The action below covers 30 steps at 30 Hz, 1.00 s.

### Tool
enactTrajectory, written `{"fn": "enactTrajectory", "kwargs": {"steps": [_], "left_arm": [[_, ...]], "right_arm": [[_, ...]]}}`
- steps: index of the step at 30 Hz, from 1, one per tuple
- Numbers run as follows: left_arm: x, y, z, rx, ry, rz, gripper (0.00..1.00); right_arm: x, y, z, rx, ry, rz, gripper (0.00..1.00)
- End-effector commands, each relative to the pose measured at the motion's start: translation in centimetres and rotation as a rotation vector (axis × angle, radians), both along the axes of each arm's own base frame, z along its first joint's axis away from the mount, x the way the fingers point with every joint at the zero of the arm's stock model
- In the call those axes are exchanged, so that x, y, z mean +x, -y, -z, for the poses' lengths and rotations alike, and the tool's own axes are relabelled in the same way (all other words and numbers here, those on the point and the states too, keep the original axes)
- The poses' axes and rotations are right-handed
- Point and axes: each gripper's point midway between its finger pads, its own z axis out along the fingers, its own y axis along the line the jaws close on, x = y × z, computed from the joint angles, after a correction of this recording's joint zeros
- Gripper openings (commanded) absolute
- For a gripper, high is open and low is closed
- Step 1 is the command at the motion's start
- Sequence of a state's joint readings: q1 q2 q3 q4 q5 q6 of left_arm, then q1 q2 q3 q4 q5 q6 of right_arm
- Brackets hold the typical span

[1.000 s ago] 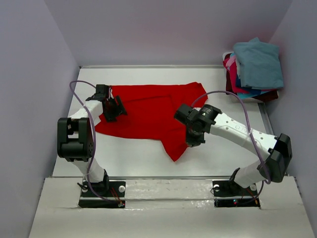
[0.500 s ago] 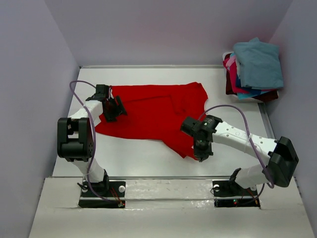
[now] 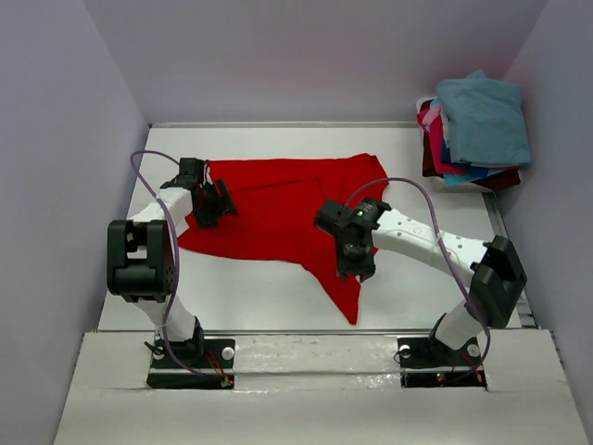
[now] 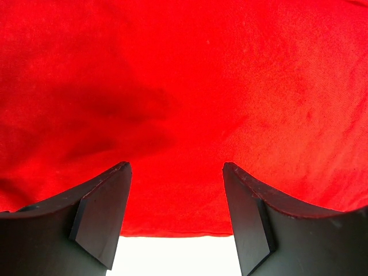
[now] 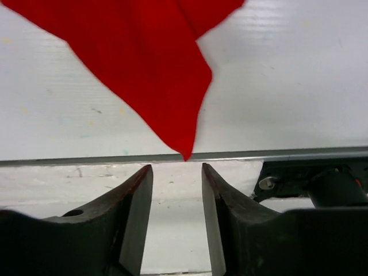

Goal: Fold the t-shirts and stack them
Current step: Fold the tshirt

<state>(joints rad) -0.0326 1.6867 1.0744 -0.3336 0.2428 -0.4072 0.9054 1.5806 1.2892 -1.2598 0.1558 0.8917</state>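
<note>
Red t-shirt (image 3: 287, 209) cloth is tapering to a narrow point nearest the arm bases. In the right wrist view, that tip is ending right at the metal strip (image 5: 86, 159) along the near edge of the white surface (image 3: 250, 287). Just short of the tip, the right pincer (image 5: 177, 169) is hanging over the cloth with its jaws standing partly apart. A clear gap is showing between its fingers (image 5: 138, 201), and nothing is sitting in it, so the cloth is lying free of this pincer.

Farther in, the rest of the red shirt is lying spread across the middle of the surface, wide and mostly flat. The left pincer (image 4: 175, 167) is hovering over its left side, near the hem. Its jaws are standing wide apart, with red cloth filling the view beneath them and no fold caught between them.

At the far right corner, well apart from the red shirt, the other t-shirts are sitting in a folded stack. A teal-blue one (image 3: 482, 116) is lying on top, with pink (image 3: 432, 130), blue (image 3: 463, 171) and dark maroon (image 3: 500, 181) edges showing beneath it.
</note>
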Motion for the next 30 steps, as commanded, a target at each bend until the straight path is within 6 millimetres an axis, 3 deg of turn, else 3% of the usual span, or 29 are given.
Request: {"fn": "enactTrajectory", "kwargs": {"steps": [1, 5, 7, 13, 16, 23, 28, 30], "left_arm": [[0.9, 0.1, -1.3, 0.007, 0.037, 0.021, 0.76], [1.0, 0.2, -1.3, 0.005, 0.035, 0.020, 0.76], [1.1, -0.2, -1.3, 0.005, 0.034, 0.011, 0.76], [0.8, -0.6, -1.8, 0.024, 0.031, -0.006, 0.76], [0.3, -1.3, -3.1, 0.052, 0.060, -0.053, 0.76], [-2.0, -3.4, -5.4, 0.130, 0.091, -0.126, 0.74], [-3.9, -4.5, -5.2, 0.172, 0.073, -0.156, 0.73], [-4.6, -5.0, -4.2, 0.180, 0.051, -0.166, 0.73]], "right_arm": [[1.1, -4.5, -1.4, 0.138, 0.031, -0.123, 0.41], [0.7, -6.7, 0.4, 0.186, -0.027, -0.178, 0.34], [0.2, -6.6, 2.0, 0.135, -0.075, -0.186, 0.32], [-0.3, -7.4, 3.7, 0.146, -0.114, -0.202, 0.31], [-0.2, -7.3, 4.5, 0.121, -0.123, -0.206, 0.32], [0.3, -7.4, 4.7, 0.111, -0.110, -0.219, 0.31], [1.5, -7.8, 4.6, 0.092, -0.071, -0.228, 0.32], [2.2, -8.3, 4.3, 0.091, -0.047, -0.231, 0.32]]}}
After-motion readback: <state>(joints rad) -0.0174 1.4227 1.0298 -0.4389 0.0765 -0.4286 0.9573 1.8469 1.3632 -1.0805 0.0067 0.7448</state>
